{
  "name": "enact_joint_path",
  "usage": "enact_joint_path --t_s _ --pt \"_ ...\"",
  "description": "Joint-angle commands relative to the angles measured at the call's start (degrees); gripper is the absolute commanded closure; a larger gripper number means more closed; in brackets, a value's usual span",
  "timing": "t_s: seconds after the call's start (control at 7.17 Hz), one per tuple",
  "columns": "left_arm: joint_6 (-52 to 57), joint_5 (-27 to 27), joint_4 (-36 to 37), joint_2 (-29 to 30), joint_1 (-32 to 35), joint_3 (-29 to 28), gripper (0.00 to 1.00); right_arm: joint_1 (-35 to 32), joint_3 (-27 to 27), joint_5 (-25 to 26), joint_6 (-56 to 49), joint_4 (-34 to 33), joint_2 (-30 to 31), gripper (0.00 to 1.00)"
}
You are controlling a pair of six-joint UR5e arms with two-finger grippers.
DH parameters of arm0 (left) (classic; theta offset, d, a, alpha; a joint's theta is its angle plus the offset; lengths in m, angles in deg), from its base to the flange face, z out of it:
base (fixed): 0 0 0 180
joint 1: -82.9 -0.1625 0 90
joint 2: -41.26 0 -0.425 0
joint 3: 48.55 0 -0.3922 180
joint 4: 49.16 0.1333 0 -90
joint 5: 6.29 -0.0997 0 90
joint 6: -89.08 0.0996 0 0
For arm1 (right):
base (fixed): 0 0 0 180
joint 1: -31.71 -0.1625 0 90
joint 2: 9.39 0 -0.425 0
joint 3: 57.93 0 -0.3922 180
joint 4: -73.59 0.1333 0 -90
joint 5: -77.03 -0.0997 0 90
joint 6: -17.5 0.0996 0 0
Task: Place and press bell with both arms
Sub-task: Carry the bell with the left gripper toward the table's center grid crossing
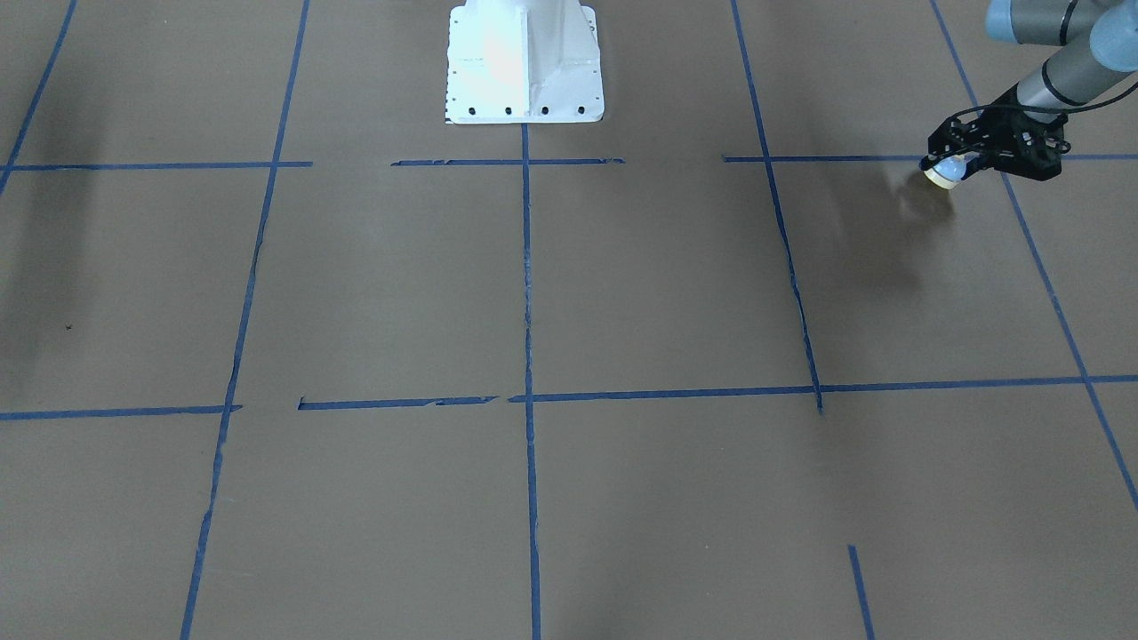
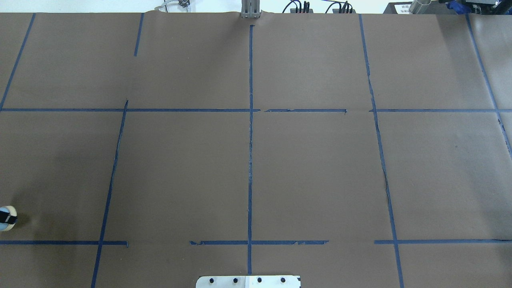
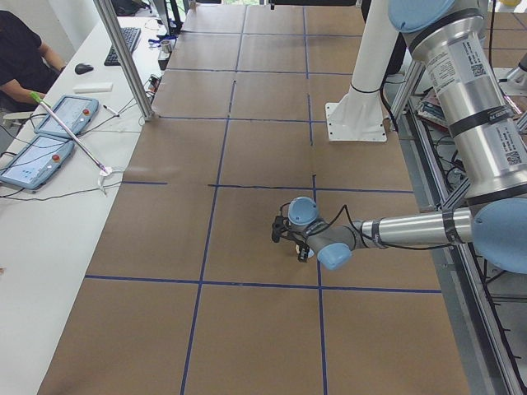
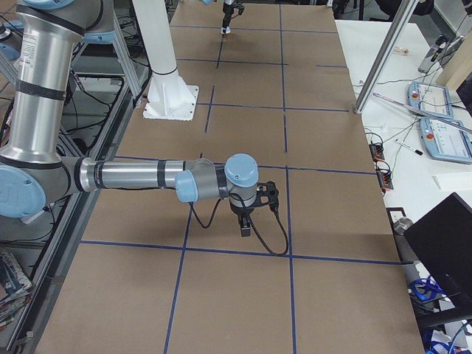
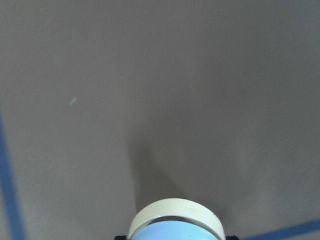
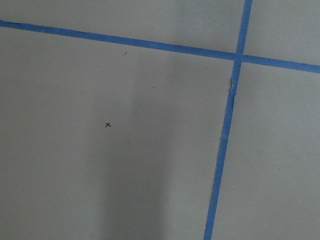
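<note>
Brown paper covers the counter (image 1: 658, 284), ruled into squares by blue tape (image 1: 526, 267). In the front-facing view the white pedestal (image 1: 524, 62) stands at top centre and the left arm (image 1: 1058, 76) reaches in at the upper right corner. The left end effector (image 1: 949, 165) is clamped on the bell (image 1: 942, 174) — the bell is tilted, its cream base rim toward the lower left, with a soft shadow on the paper just beside it. From overhead, the bell (image 2: 9, 211) shows at the far left edge, just above a tape line, with one black finger (image 2: 9, 219) crossing it. In the left-side view the near arm stretches low over the counter, and the left end effector (image 3: 286, 239) points down near a tape crossing; the bell is too small to make out there. In the right-side view the right arm (image 4: 133, 177) reaches out and the right end effector (image 4: 245, 227) points down at the paper just above a tape line — whether its fingers are wide or narrow, I cannot tell. The left wrist view has the bell (image 5: 175, 222) at its bottom edge, its cream rim arching over the light-blue body, with black fingertips at either side. The right wrist view shows only paper, a tape crossing (image 6: 237, 56) and a small x mark (image 6: 107, 124).
</note>
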Motion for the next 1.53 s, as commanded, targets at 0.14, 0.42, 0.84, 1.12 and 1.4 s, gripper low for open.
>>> enact_joint_path --t_s 0.14,0.42,0.84,1.12,1.4 --pt "-6.09 1.99 18.89 20.72 0.77 4.85 0.85 0.00 0.64 0.16 -0.09 0.10 -0.16 0.00" --pt "-6.89 1.03 43.76 44.09 0.25 2.34 0.85 0.00 1.70 0.16 -0.09 1.32 -0.16 0.00" --pt "-14.17 -6.24 47.38 68.44 -3.96 -18.41 0.85 0.00 2.22 0.08 0.00 1.33 -0.07 0.00" --pt "-14.45 -12.84 47.47 79.40 -9.13 -32.26 0.85 0.00 2.06 0.08 0.00 1.33 -0.24 0.00" --pt "-14.45 -15.92 47.30 83.90 -11.70 -37.92 0.81 0.00 1.97 -0.01 0.09 1.33 -0.42 0.00"
